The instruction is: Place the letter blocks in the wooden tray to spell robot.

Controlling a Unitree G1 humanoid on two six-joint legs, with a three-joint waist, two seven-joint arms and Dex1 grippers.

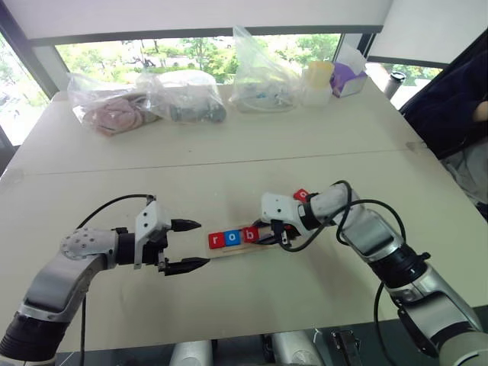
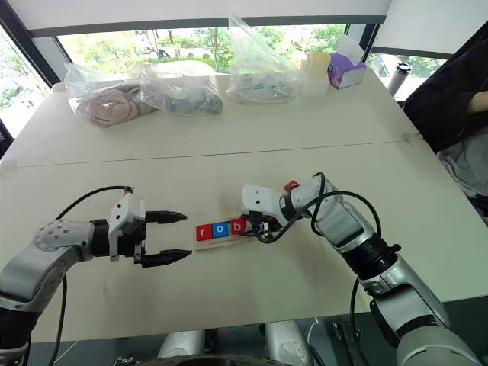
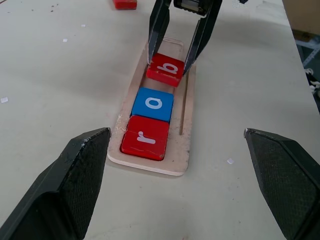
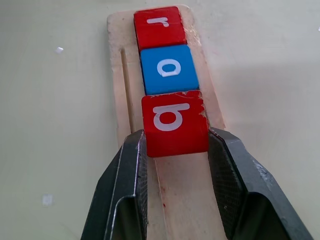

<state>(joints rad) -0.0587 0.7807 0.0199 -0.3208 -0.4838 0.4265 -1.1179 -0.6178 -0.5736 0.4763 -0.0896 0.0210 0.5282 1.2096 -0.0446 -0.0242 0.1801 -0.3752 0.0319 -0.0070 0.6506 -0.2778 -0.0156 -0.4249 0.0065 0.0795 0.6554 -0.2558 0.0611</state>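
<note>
Wooden tray (image 1: 263, 245) lay long axis running 9 to 3 o'clock, r (image 3: 146, 138), o (image 3: 153, 103) seated from its 9 o'clock end. Right gripper (image 4: 176, 150) clamped the red b block (image 4: 174, 122) third in line. Left gripper (image 1: 189, 245) hung wide, empty, at the tray's 9 o'clock.

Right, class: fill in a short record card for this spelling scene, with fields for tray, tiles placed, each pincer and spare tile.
tray: wooden tray, flat on table
tiles placed: r block, o block
right pincer: shut on b block, third slot
left pincer: open, holding nothing, beside tray's r end
spare tile: red block behind right arm
</note>
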